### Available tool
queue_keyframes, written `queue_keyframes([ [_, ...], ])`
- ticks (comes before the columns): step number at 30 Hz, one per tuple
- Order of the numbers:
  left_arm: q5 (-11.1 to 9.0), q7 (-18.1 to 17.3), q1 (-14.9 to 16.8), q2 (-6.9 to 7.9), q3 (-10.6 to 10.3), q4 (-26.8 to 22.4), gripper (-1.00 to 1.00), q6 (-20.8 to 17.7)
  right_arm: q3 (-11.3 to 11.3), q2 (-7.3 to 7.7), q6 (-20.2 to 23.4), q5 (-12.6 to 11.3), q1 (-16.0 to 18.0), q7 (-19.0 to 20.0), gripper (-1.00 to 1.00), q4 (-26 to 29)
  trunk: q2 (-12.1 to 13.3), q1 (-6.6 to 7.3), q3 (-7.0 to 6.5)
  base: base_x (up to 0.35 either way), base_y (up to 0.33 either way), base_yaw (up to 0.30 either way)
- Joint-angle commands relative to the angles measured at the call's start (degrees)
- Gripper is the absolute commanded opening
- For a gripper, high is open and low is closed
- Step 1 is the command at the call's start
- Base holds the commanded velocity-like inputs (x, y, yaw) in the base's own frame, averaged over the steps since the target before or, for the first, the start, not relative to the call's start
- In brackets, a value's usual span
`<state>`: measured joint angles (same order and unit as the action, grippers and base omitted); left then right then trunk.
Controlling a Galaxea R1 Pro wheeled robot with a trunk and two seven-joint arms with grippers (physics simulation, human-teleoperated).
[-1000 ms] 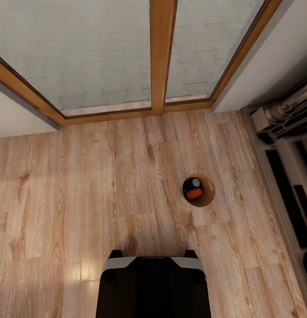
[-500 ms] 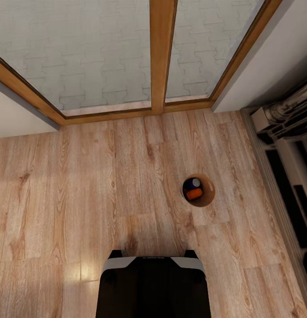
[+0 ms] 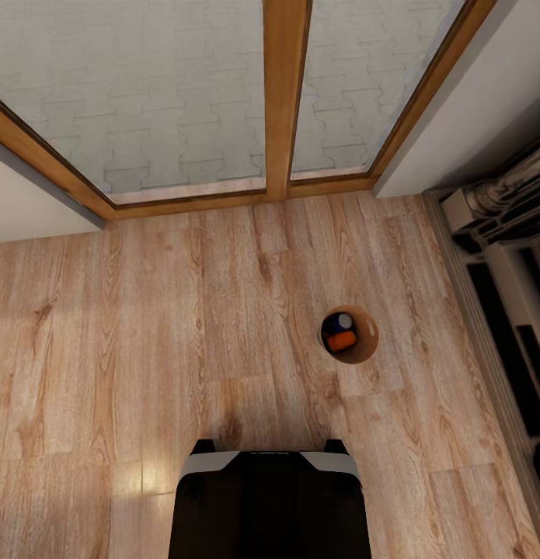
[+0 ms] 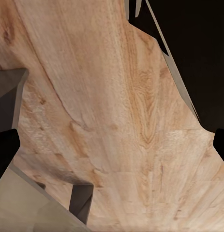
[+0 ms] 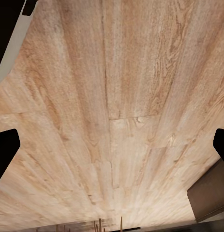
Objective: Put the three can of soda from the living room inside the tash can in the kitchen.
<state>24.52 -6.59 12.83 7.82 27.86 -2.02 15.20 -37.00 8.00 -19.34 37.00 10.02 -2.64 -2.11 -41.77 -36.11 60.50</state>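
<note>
The tash can (image 3: 368,351), a small round bucket with a tan inside, stands on the plank floor ahead of my base and to its right. Inside it lie a blue can of soda (image 3: 343,321) with a grey top and an orange can of soda (image 3: 342,341), close together. Whether anything lies under them I cannot tell. My left gripper (image 4: 112,147) hangs open over bare floor, its dark fingertips (image 4: 2,151) far apart. Open too is my right gripper (image 5: 112,150), with nothing between its fingertips (image 5: 4,151) but planks.
Wood-framed glass doors (image 3: 281,93) close off the far side, with white wall (image 3: 29,210) on the left. Grey shelving (image 3: 506,295) runs along the right edge. My black base (image 3: 270,501) is at the bottom. Open floor lies left of the bucket.
</note>
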Motion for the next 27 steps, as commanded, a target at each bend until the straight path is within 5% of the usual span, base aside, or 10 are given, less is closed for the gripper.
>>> queue_keyframes([
  [1, 0.0, 0.0, 0.0, 0.00, 0.0, 0.0, 1.00, 0.0, 0.0, 0.00, 0.0, 0.0, 0.0, 0.0, 1.00, 0.0, 0.0, 0.00, 0.00, 0.000, 0.000, 0.000],
  [27, 0.0, 0.0, 0.0, 0.00, 0.0, 0.0, 1.00, 0.0, 0.0, 0.00, 0.0, 0.0, 0.0, 0.0, 1.00, 0.0, 0.0, 0.00, 0.00, 0.000, 0.000, 0.000],
])
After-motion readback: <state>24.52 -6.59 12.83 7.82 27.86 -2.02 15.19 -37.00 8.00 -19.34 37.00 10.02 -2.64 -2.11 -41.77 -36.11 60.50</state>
